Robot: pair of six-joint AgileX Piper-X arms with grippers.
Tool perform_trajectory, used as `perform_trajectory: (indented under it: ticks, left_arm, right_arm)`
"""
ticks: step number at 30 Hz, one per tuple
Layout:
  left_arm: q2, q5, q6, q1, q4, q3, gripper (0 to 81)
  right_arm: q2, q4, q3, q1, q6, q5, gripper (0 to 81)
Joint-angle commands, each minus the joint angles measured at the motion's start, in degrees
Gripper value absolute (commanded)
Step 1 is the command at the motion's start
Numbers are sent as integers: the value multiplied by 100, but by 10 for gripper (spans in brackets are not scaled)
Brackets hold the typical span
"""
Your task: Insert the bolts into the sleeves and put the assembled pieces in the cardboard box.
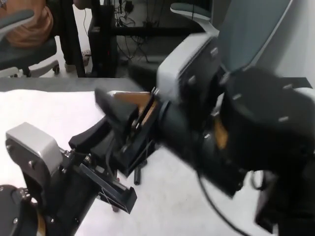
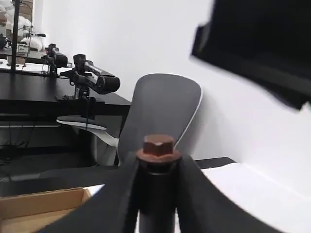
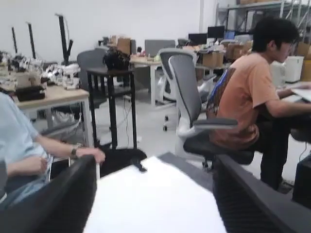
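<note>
A bolt with a rusty-brown hex head [image 2: 158,145] stands upright between the two black fingers of my left gripper [image 2: 159,167], which is shut on it. Below the head runs a dark cylinder [image 2: 156,199]; I cannot tell whether it is a sleeve or the bolt's shank. The cardboard box [image 2: 39,206] lies low beside this gripper, and its brown wall [image 1: 134,98] shows behind the arms in the high view. My right gripper [image 3: 155,162] is open, its fingers [image 3: 53,199] wide apart with nothing between them, over the white bench cover [image 3: 155,204].
Both arms crowd the middle of the bench; a large black and white arm [image 1: 231,123] is close to the camera and blocks the right half. A small dark piece [image 1: 138,175] stands on the white cover. Chairs and seated people are beyond the bench edge.
</note>
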Motion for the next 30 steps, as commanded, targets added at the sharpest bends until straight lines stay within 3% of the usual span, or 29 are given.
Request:
perform_trajectory:
  ticks: [1, 3, 8, 12, 18, 27, 30]
  left_arm:
    - [-27, -86, 37, 321, 553, -216, 18]
    - [25, 56, 37, 738, 1232, -520, 18]
    - [797, 1362, 37, 1854, 1775, -1330, 18]
    - [1972, 2062, 37, 2350, 2077, -2219, 18]
    - [4160, 2725, 271, 2365, 3450, -4119, 18]
    - [5770, 2659, 386, 2392, 5178, -5966, 11]
    - [5957, 2345, 590, 2400, 5104, -6184, 182]
  right_arm:
    - [-674, -57, -53, -17, -211, 416, 647]
    - [-1159, 273, -53, -22, -528, 720, 647]
    - [-2256, 1166, -53, -30, -815, 1155, 647]
    - [-2747, 2095, -53, -30, -601, 1157, 647]
    - [-2864, 3119, -53, -30, -117, 1143, 647]
    - [-2864, 3674, -53, -30, 160, 749, 647]
    - [-2864, 3700, -27, -30, 311, 538, 647]
